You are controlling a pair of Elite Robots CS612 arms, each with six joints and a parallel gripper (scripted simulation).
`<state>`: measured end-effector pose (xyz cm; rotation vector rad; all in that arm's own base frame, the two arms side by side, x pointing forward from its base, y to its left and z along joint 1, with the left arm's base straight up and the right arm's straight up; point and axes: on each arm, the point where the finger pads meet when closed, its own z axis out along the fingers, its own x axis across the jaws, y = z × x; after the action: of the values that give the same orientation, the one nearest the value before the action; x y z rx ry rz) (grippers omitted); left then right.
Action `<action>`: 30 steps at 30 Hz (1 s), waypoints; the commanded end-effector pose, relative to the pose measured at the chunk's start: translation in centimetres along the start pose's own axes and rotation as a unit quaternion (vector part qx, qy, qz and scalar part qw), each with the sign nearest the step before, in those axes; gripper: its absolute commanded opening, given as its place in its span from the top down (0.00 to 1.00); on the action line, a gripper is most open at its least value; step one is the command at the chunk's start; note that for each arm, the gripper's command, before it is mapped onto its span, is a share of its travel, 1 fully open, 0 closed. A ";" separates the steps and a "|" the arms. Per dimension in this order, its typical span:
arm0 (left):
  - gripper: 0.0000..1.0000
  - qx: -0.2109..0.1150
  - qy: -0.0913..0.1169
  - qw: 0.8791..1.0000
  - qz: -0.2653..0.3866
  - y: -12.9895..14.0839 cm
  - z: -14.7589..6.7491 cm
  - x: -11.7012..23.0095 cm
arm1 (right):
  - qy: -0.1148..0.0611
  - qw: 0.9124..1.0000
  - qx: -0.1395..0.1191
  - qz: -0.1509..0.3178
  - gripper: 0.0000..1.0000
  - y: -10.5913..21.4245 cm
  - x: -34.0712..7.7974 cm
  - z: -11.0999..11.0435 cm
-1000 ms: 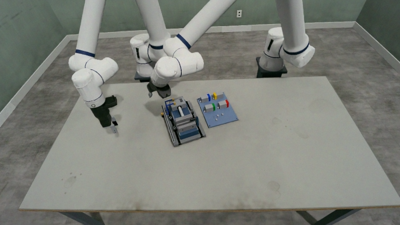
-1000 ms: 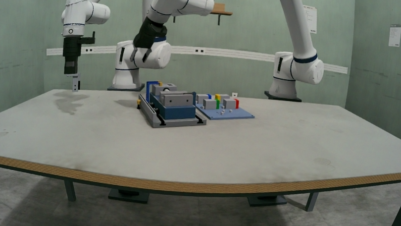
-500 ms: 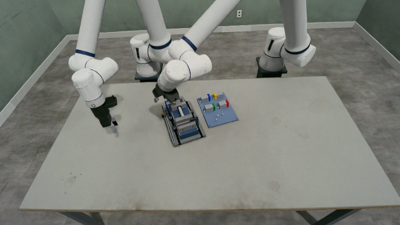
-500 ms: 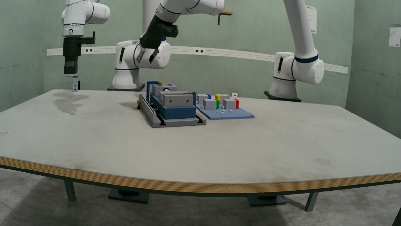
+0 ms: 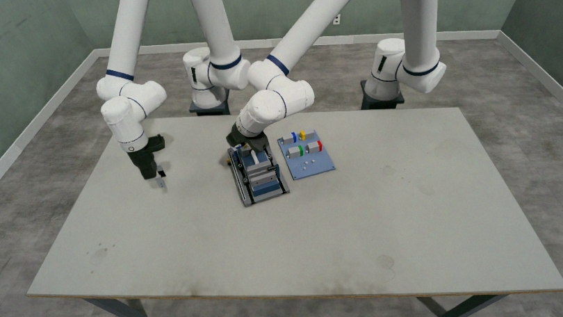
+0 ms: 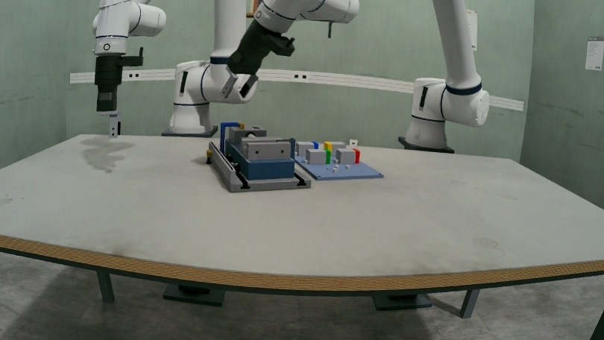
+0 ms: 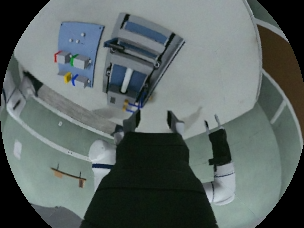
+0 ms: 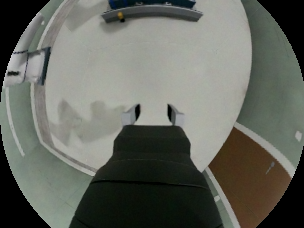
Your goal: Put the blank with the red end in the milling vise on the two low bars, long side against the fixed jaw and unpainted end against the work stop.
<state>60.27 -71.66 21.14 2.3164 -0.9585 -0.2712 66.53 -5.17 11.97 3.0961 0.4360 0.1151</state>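
My left claw [image 5: 242, 145] [image 6: 236, 88] [image 7: 153, 115] and right claw [image 5: 160, 178] [image 6: 114, 126] [image 7: 210, 118] [image 8: 153, 109] were open and empty. The red blank [image 5: 313, 147] [image 6: 345, 156] [image 7: 63, 57] sat beside the vise [image 5: 266, 188] [image 6: 270, 169] [image 7: 146, 32] [image 8: 150, 11]. Reaching in crooked, I might have tipped the green blank [image 5: 294, 152] [image 6: 315, 156] [image 7: 81, 61].

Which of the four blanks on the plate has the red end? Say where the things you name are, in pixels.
The blank with the red end [image 5: 313, 147] [image 6: 346, 156] [image 7: 63, 57]: same row as the green-ended blank [image 5: 294, 151] [image 6: 315, 156] [image 7: 81, 62], on its green-cap side; the others' ends are green, blue and yellow.

Workshop or lab — milling vise [image 5: 258, 190] [image 6: 270, 168] [image 7: 119, 44], mounted robot arms
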 end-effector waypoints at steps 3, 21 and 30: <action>0.00 0.006 0.013 0.999 -0.031 -3.1 -2.5 -0.2 | 0.001 1.000 -0.001 0.000 0.00 0.1 0.1 -0.1; 0.00 0.022 0.045 0.992 -0.119 -11.8 -9.0 -1.9 | 0.001 1.000 -0.001 0.000 0.00 0.1 0.1 -0.1; 0.00 0.031 0.065 0.982 -0.172 -16.8 -12.9 -3.6 | 0.001 1.000 -0.001 0.000 0.00 0.1 0.1 -0.1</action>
<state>71.06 -56.40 20.85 2.4957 -0.5660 -0.2362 66.53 -5.17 11.97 3.0961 0.4360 0.1151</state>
